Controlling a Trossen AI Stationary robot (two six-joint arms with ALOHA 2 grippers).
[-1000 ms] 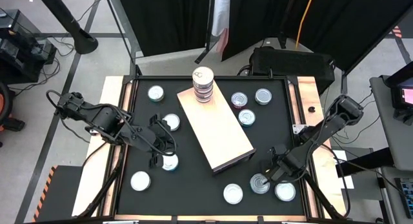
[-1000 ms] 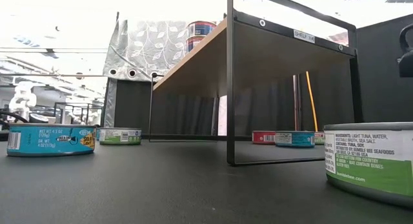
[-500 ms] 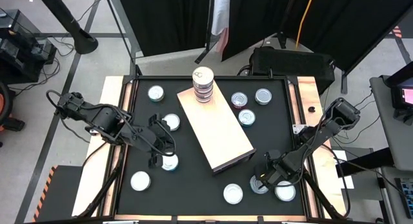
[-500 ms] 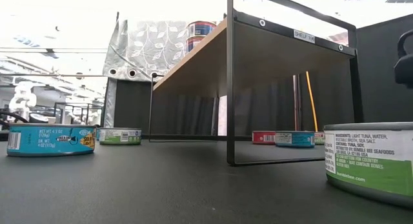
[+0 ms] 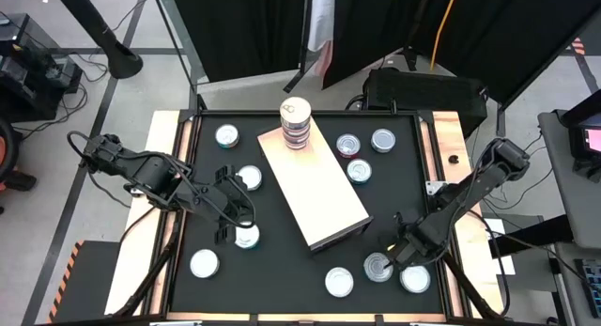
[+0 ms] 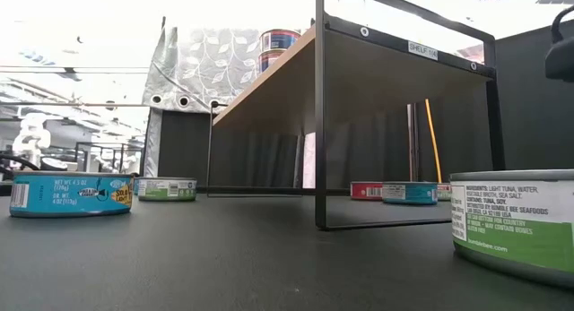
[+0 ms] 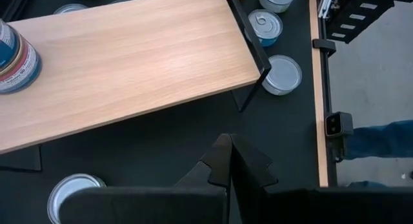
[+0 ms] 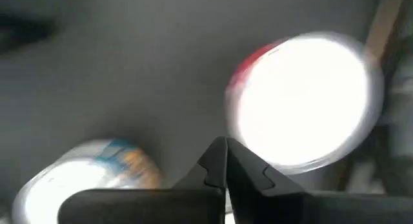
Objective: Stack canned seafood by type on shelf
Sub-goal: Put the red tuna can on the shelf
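I see a black tabletop [image 5: 282,260] with a long pale light-wood shelf board [image 5: 315,190] on thin black legs lying diagonally across it. On that board's far end stands one stack of short round tins [image 5: 295,125] — the rest of the wood is bare. Silver-topped tins lie scattered on the black surface around the shelf — three beyond its right side [image 5: 360,170], four to its left [image 5: 249,178], three past its near end [image 5: 339,282].

Ten loose tins [image 5: 339,282], one stack [image 5: 295,124], one shelf [image 5: 315,190].
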